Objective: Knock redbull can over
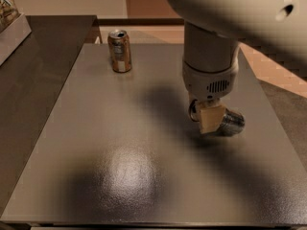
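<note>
The redbull can (233,122), silver-grey, is tipped on its side above the grey table (120,143), right of centre, with its end facing the front right. My gripper (209,119) hangs from the big white arm (211,56) and holds the can around its middle, low over the table. The arm hides part of the can. A brown can with a white band (120,50) stands upright at the back left, well apart from the gripper.
A darker counter (38,71) adjoins the table on the left, with a pale box (9,32) at its far corner. The floor drops away beyond the table's right edge (283,114).
</note>
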`<state>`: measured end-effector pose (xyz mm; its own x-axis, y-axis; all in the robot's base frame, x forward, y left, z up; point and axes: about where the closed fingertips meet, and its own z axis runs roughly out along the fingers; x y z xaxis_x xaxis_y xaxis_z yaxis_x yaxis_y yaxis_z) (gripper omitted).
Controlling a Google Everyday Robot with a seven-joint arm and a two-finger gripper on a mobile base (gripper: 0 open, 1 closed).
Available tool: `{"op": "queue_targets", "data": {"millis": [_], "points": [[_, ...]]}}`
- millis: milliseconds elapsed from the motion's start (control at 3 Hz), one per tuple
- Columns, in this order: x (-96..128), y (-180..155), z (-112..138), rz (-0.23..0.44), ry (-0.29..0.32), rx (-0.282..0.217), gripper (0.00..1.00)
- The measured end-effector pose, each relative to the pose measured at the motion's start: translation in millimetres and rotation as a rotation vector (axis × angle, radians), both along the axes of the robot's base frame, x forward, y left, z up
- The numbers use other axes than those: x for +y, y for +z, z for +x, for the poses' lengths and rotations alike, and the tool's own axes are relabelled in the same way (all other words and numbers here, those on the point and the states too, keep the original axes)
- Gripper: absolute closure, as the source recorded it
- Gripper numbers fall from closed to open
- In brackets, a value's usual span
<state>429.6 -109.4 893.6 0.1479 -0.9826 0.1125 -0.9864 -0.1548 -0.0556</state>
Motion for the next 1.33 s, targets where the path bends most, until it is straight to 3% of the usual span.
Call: {"op": "queue_targets", "data": {"millis": [667,1000,1333], "points": [[2.2,-30.6,-8.1,-0.075,0.055,0.030,0.13],[4.7,-30.5,-5.2,-0.065,0.057,0.015,0.00],[4.8,-30.5,-5.1,-0.065,0.057,0.015,0.00]]}}
